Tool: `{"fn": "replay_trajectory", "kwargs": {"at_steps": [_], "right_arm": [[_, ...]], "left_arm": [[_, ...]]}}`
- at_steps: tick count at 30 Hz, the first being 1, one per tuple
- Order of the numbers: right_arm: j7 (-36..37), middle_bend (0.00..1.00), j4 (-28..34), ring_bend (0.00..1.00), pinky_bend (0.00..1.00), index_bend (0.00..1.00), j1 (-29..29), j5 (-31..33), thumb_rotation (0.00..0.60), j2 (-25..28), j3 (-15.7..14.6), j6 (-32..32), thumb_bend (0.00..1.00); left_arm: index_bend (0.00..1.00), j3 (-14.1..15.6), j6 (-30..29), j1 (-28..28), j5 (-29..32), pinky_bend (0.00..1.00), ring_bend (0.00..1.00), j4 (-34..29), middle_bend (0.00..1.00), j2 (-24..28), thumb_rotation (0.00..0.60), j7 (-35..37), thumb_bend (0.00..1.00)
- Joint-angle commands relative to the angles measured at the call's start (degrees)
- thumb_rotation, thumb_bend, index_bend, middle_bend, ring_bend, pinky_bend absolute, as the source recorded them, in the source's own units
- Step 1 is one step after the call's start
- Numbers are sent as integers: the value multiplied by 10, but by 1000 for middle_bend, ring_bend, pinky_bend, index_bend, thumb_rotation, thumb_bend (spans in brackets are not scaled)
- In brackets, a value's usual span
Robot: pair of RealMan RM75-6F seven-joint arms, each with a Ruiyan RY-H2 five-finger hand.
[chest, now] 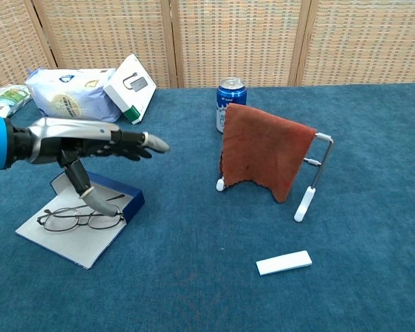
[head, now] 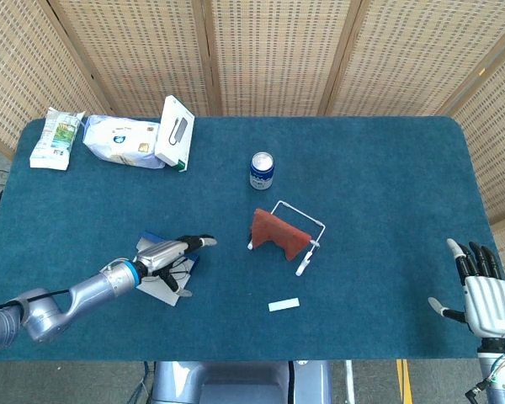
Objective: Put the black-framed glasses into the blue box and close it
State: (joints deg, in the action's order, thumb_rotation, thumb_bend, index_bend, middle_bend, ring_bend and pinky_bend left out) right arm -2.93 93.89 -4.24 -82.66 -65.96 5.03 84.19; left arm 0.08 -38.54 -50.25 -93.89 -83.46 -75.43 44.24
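The glasses (chest: 79, 219) lie on the open blue box (chest: 83, 232) at lower left of the chest view. The left hand (chest: 90, 149) hovers above, fingers extended, grasping nothing. Next: fold the lid shut. The right hand (head: 486, 299) idles released at lower right of the head view.

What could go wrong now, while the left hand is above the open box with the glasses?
The glasses lie on the flat lid of the blue box, not in its tray; closing now might pinch or bend them. The left hand has its thumb reaching down near the frame and could knock the glasses onto the table.
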Motion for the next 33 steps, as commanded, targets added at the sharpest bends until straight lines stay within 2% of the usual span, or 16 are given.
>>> {"fn": "replay_trajectory", "kwargs": {"at_steps": [1,6,12,33], "right_arm": [[1,156,1,0,0,0,0,0,600,0,0,0,109],[4,156,0,0,0,0,0,-1,600,1,-1,-1,116],[4,156,0,0,0,0,0,-1,600,2,-1,-1,115],[3,156,1,0,0,0,0,0,600,2,-1,-1,122]], "left_arm": [[0,-15,-86,51,27,0,0,19,0,-4,600,-148,64],[0,-17,-112,82,72,0,0,20,0,-5,600,-242,62],[0,-8,-127,104,91,0,0,45,0,-15,600,-284,63],[0,4,-137,118,85,0,0,89,0,-53,600,-303,70]]}}
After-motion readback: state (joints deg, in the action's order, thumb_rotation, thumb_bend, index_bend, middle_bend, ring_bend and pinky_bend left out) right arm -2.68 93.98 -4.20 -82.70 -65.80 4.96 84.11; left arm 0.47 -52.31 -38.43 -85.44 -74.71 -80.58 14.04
